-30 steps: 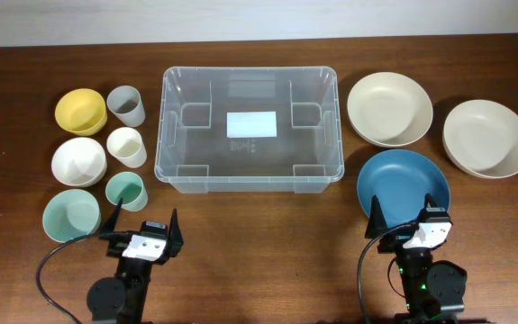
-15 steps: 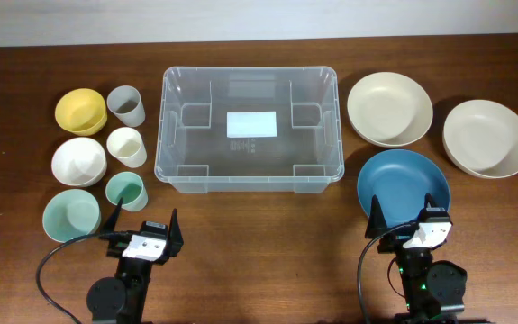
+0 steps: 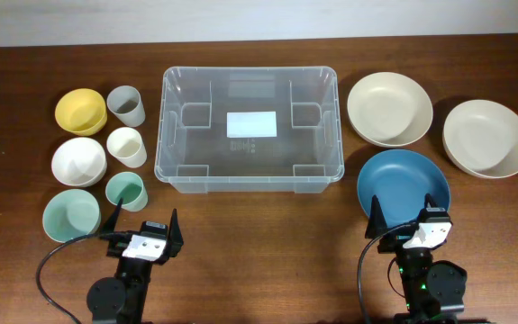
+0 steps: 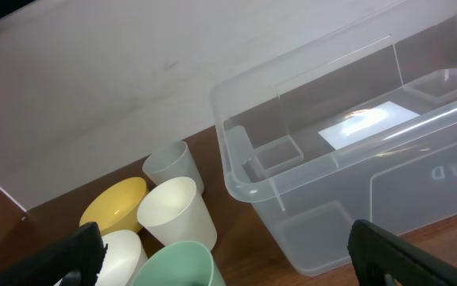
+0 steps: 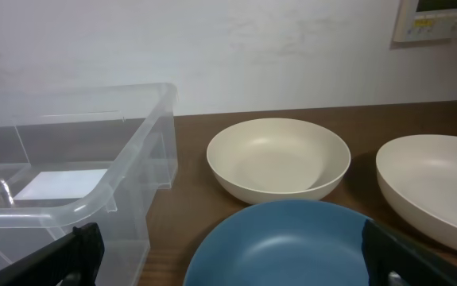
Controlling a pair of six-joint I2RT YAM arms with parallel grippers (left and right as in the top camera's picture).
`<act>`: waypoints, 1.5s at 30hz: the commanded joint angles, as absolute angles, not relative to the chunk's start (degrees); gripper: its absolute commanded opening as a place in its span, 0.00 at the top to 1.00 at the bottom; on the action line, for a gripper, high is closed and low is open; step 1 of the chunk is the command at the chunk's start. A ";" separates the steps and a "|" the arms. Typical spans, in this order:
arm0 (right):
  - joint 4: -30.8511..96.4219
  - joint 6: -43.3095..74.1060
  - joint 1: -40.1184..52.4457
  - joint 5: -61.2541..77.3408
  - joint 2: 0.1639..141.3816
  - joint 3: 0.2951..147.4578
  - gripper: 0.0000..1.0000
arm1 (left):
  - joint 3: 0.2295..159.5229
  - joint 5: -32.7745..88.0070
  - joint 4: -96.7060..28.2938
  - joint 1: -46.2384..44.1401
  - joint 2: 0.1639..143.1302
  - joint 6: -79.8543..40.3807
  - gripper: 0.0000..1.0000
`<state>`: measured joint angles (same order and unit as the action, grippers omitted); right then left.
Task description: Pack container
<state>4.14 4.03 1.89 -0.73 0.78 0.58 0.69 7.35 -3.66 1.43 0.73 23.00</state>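
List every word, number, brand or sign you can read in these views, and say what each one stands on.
No text can be quoted with confidence.
white label on the base of the container: looks blank; the tiny dark marks just below it are too small to read.
embossed lettering on the container's near wall: too faint to read.
wall panel behind the table: its print is too small and blurred to read.

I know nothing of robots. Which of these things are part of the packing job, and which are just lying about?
Probably part of the job:
container
yellow bowl, white bowl, green bowl
grey cup, cream cup, green cup
inner cream dish, outer cream dish, blue plate

Just there:
wall panel
table
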 commanded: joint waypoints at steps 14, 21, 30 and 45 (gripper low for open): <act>4.54 3.64 1.52 0.67 0.19 0.32 0.01 | 0.54 8.14 -3.90 1.72 0.51 23.68 0.00; 4.49 5.39 1.52 5.85 0.19 1.58 0.01 | 0.51 8.14 -3.90 1.72 0.51 23.70 0.00; 22.06 5.61 1.48 -7.77 6.92 25.06 0.01 | 0.51 8.14 -3.90 1.72 0.51 23.70 0.00; 72.03 14.41 1.45 4.69 51.90 72.71 0.01 | 0.51 8.14 -3.90 1.72 0.51 23.70 0.00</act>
